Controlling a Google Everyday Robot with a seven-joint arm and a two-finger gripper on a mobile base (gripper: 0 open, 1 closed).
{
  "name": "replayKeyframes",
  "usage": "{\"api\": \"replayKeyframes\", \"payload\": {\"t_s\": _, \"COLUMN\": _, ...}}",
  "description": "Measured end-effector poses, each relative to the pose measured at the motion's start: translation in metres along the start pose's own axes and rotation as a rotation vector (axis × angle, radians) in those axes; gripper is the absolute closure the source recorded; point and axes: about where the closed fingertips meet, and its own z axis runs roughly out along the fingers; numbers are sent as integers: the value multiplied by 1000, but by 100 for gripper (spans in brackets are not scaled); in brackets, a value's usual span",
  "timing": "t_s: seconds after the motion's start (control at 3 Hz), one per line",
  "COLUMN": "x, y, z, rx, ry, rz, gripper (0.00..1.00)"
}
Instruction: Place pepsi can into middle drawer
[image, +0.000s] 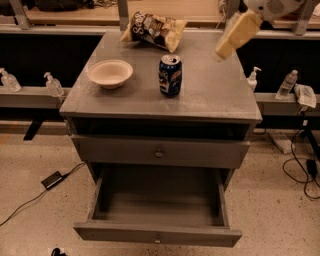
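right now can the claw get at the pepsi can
Probably yes. The claw hangs above the back right of the cabinet top, and the pepsi can stands upright in the open there; the bowl and the chip bag lie apart from it, so its right side looks free.

One high camera faces the cabinet (210, 95) front, pincer (220, 51) upper right.

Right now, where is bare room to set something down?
Inside the open middle drawer. On the cabinet top, right of the pepsi can, below the end effector at upper right. Crowded: bowl, can and chip bag at back left.
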Motion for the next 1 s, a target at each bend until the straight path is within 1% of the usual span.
{"api": "replayKeyframes", "payload": {"t_s": 0.33, "x": -16, "y": -28, "z": 54, "rx": -33, "ry": -157, "rz": 111, "gripper": 0}}
{"api": "replayKeyframes", "payload": {"t_s": 0.67, "x": -12, "y": -39, "z": 99, "rx": -82, "ry": -240, "rz": 261, "gripper": 0}}
{"api": "replayKeyframes", "payload": {"t_s": 1.0, "x": -5, "y": -38, "z": 128, "rx": -126, "ry": -271, "rz": 350, "gripper": 0}}
